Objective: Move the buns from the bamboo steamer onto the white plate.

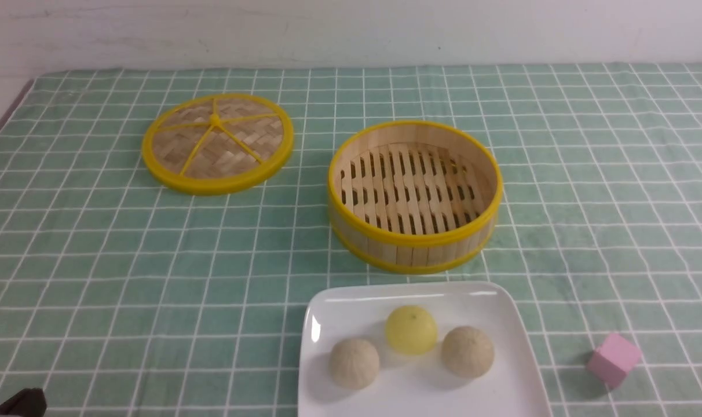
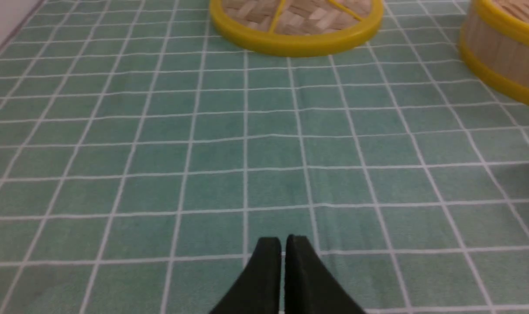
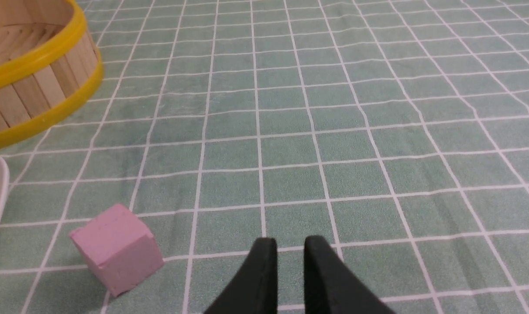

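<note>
Nearest, three buns (image 1: 410, 347) sit on the white plate (image 1: 519, 324), pink cube (image 1: 613, 359) beside. The left gripper (image 2: 283, 244) is nearly closed and empty; the right gripper (image 3: 290, 246) stands slightly apart, empty. Beyond are the bamboo steamer (image 1: 415, 255), then its lid (image 1: 218, 143). No writing shows.

No readable text, label, brand or number appears on anything.

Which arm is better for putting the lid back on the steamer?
Probably left: the lid lies on the robot's left, straight ahead of the left gripper; the right wrist view doesn't show it.
</note>
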